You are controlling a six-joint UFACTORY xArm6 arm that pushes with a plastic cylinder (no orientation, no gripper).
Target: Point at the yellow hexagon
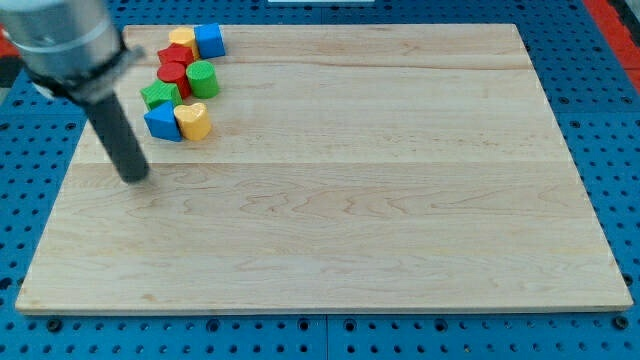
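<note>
The blocks sit clustered at the board's top left. A yellow block (pixel 182 37), apparently the hexagon, lies at the top of the cluster, partly hidden behind a red block (pixel 176 55), with a blue cube (pixel 209 40) to its right. Below are a second red block (pixel 173 72), a green block (pixel 202 78), a green star-like block (pixel 159 95), a blue block (pixel 161 122) and a yellow heart-like block (pixel 194 120). My tip (pixel 135 178) is moving low over the board below and left of the blue block, apart from all blocks and far from the yellow hexagon.
The wooden board (pixel 350 200) lies on a blue perforated table (pixel 610 110). The arm's grey body (pixel 65 40) overhangs the board's top left corner, left of the cluster.
</note>
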